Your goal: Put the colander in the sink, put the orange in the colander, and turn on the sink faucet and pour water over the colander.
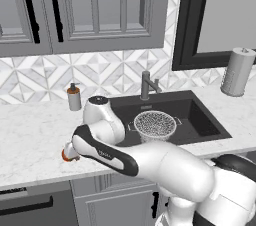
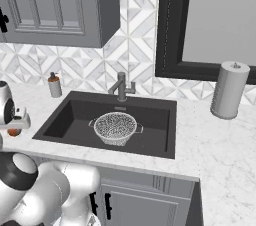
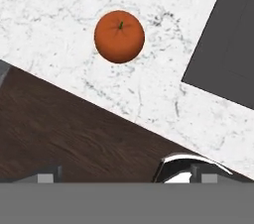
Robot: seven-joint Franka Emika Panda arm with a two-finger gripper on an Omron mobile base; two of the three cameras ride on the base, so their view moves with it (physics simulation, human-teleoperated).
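In the left base view, the round silvery perforated metal colander (image 1: pixel 155 125) sits inside the large rectangular dark grey sink (image 1: pixel 200 120), in front of the short dark grey metal sink faucet (image 1: pixel 147 85). The white arm bends to the left over the white marble countertop (image 1: pixel 35 130), and only a thin edge of the small round orange-red orange (image 1: pixel 65 156) shows under the hand, near the front edge of the counter. A small grey soap dispenser (image 1: pixel 74 97) with a brown pump stands by the wall. The right base view gives the colander (image 2: pixel 115 127) from the other side, resting in the middle of the basin, and a tall grey paper towel roll (image 2: pixel 228 90) on the right; the orange (image 2: pixel 14 132) shows here just below the hand at the left border. In the hand view, the whole orange (image 3: pixel 119 36) with its green stem lies free on the marble, ahead of the jaws and apart from them, with a corner of the sink (image 3: pixel 223 44) to one side. The gripper (image 3: pixel 124 177) stands spread wide and grips nothing; dark wooden floor (image 3: pixel 59 129) shows beyond the counter edge.
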